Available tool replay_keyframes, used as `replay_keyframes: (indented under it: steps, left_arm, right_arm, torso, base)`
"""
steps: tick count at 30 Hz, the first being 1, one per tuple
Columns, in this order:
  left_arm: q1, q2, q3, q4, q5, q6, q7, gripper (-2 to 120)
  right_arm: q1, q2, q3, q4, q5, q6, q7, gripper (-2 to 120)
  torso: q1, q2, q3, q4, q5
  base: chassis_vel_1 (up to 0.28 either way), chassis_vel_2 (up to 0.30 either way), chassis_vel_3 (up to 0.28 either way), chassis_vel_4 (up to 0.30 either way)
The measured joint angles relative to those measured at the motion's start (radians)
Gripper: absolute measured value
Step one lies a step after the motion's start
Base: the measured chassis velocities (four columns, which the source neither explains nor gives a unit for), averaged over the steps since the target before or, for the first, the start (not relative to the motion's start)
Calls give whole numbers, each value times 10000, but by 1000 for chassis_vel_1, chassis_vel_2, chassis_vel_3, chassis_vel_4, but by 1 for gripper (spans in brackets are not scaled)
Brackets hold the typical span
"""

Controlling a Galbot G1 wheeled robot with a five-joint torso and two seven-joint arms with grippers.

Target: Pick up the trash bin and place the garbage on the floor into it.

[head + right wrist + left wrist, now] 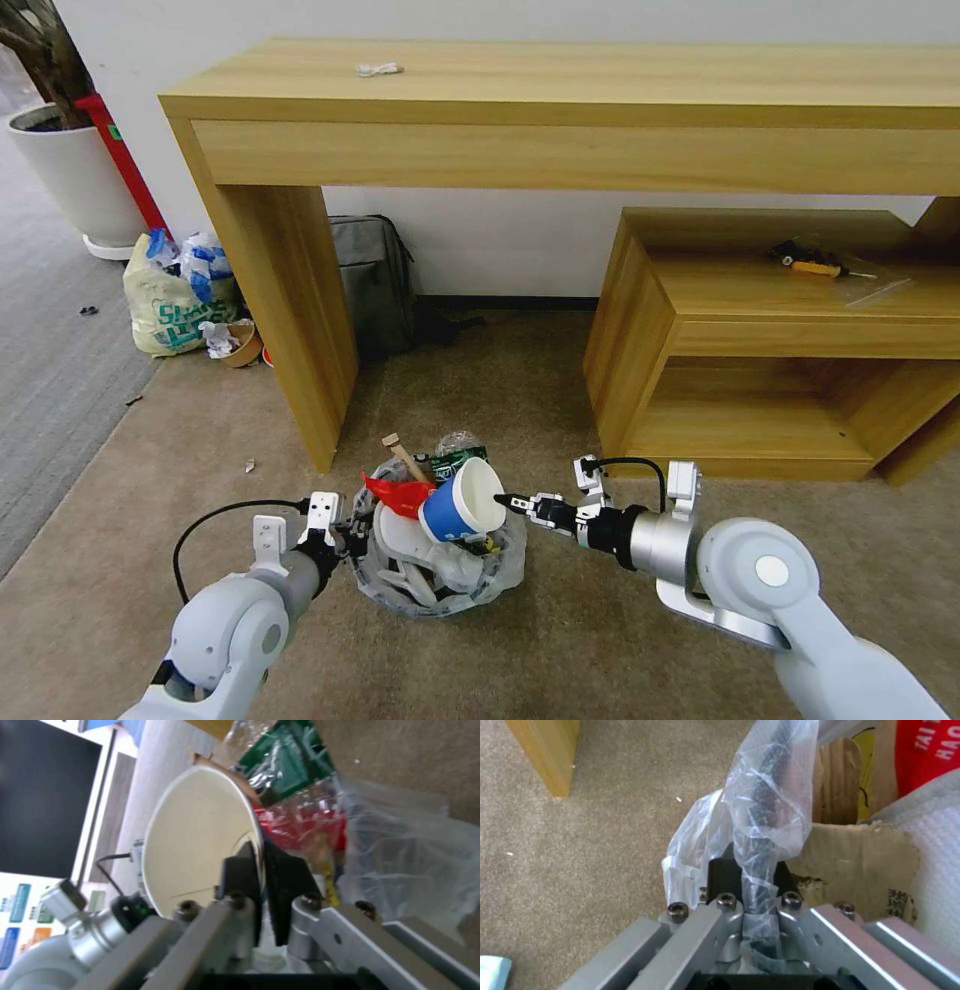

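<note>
The right gripper [503, 499] pinches the rim of one blue paper cup [458, 503], one finger inside the mouth and one outside, holding it tipped on its side atop the heaped trash bin [440, 585]. The left gripper [350, 535] is clamped on the bin's bag-wrapped rim at the opposite side. Two grippers, one bin, one cup between them. The bin rests on the beige floor [560, 640] before a wooden desk [560, 100], packed with a red wrapper [395, 492], a wooden stick [403, 455], a green plastic wrapper [455, 458], white slippers [430, 570] and a cardboard piece [855, 866].
</note>
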Motion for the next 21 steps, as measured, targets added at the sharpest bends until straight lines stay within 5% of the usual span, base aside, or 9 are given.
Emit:
replay_keyframes:
  steps: [21]
  left_arm:
    - [231,-85,-184,-171,78,0,-64,0]
  right_arm:
    - [-15,-43,403,769,-1518,14,-201,89]
  torso:
    - [0,0,0,0,1]
  base:
    - [0,0,0,0]
